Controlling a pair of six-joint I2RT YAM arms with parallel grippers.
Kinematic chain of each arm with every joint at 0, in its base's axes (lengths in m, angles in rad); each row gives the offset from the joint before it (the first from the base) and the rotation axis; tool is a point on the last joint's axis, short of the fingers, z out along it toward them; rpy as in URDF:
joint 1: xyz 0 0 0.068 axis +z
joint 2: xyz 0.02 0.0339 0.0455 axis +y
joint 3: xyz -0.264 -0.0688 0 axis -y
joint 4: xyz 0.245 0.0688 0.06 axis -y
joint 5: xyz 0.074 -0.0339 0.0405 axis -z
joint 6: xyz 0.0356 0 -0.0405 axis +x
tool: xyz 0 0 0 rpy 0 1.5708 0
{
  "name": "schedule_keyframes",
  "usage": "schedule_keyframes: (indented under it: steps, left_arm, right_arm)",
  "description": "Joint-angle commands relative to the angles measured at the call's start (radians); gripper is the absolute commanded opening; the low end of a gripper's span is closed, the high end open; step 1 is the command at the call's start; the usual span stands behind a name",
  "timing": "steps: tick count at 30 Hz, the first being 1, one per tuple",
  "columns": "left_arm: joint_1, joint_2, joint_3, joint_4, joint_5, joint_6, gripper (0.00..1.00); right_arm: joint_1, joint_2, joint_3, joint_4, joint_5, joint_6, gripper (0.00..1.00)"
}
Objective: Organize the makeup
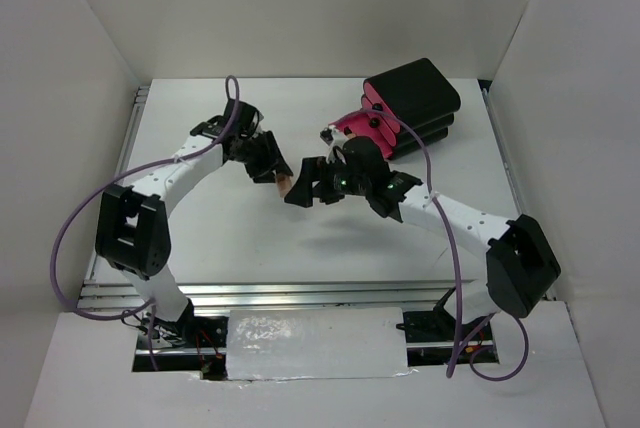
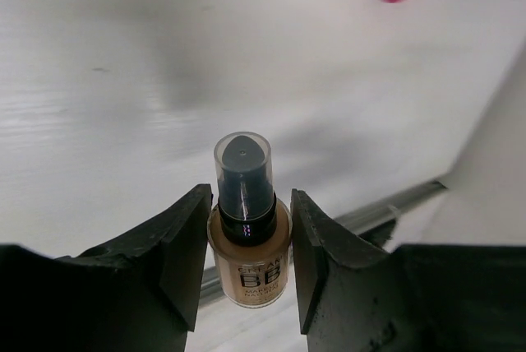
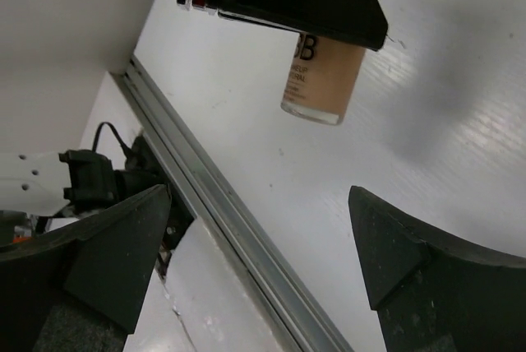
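A robotics lab cell: white panel walls (image 1: 300, 8) box in a table (image 1: 300, 248) edged with aluminium rails (image 1: 300, 294).

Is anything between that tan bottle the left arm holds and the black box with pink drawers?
Yes. From above, the open right end effector lies between the BB cream bottle and the drawer box.

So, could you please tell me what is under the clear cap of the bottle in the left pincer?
A black pump head shows through the cap. Below it the tan bottle sits between the left pincer fingers, which hide its sides.
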Motion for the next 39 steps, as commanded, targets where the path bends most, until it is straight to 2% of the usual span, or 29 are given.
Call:
schedule_keyframes:
  steps: [1, 5, 12, 17, 18, 21, 23, 24, 25, 26, 27, 29, 30, 33, 34, 37, 39]
  left_arm:
    - [-0.011, -0.064, 0.058, 0.064, 0.132, -0.076, 0.0]
    - [-0.018, -0.091, 0.055, 0.098, 0.171, -0.114, 0.0]
    - [-0.031, -0.125, 0.04, 0.123, 0.228, -0.148, 0.0]
    - [-0.034, -0.127, 0.054, 0.118, 0.237, -0.147, 0.0]
    - [-0.034, -0.127, 0.058, 0.115, 0.235, -0.144, 0.0]
    - [-0.032, -0.13, 0.054, 0.114, 0.226, -0.141, 0.0]
    - [-0.034, -0.125, 0.055, 0.11, 0.223, -0.136, 0.0]
    - [-0.034, -0.124, 0.057, 0.112, 0.226, -0.133, 0.01]
    - [-0.032, -0.122, 0.057, 0.112, 0.226, -0.131, 0.05]
    - [-0.034, -0.122, 0.058, 0.117, 0.231, -0.128, 0.24]
    - [-0.034, -0.121, 0.06, 0.118, 0.231, -0.127, 0.38]
    - [-0.031, -0.118, 0.089, 0.106, 0.205, -0.113, 0.82]
    - [-0.029, -0.115, 0.107, 0.097, 0.191, -0.102, 0.99]
    - [0.011, -0.095, 0.205, 0.023, 0.137, -0.066, 0.99]
    - [0.059, -0.092, 0.236, -0.001, 0.136, -0.062, 0.99]
    - [0.174, -0.107, 0.268, -0.003, 0.136, -0.056, 0.99]
    - [0.231, -0.119, 0.299, -0.038, 0.108, -0.018, 0.99]
  right_arm:
    - [0.012, 0.011, 0.061, 0.121, -0.008, 0.04, 0.96]
    - [0.012, 0.075, 0.146, 0.057, 0.039, 0.045, 0.92]
    - [0.012, 0.104, 0.186, 0.009, 0.119, 0.017, 0.88]
    - [0.014, 0.127, 0.202, -0.003, 0.122, 0.008, 0.77]
    - [0.014, 0.132, 0.202, -0.003, 0.124, 0.0, 0.69]
    - [0.012, 0.134, 0.205, -0.003, 0.122, -0.014, 0.54]
    - [0.014, 0.129, 0.208, -0.008, 0.119, -0.031, 0.34]
    - [0.014, 0.126, 0.209, -0.016, 0.139, -0.031, 0.0]
    - [0.014, 0.123, 0.205, -0.014, 0.144, -0.031, 0.0]
    - [0.011, 0.117, 0.2, -0.008, 0.145, -0.044, 0.0]
    - [0.012, 0.117, 0.206, -0.022, 0.148, -0.06, 0.0]
    - [0.009, 0.114, 0.209, -0.039, 0.156, -0.115, 0.0]
    - [0.002, 0.108, 0.197, -0.04, 0.167, -0.133, 0.0]
    - [-0.061, 0.091, 0.15, -0.02, 0.168, -0.224, 0.0]
    - [-0.083, 0.088, 0.14, -0.022, 0.153, -0.283, 0.0]
    - [-0.17, 0.088, 0.142, -0.045, 0.205, -0.345, 0.0]
    - [-0.222, 0.124, 0.206, -0.121, 0.3, -0.42, 0.0]
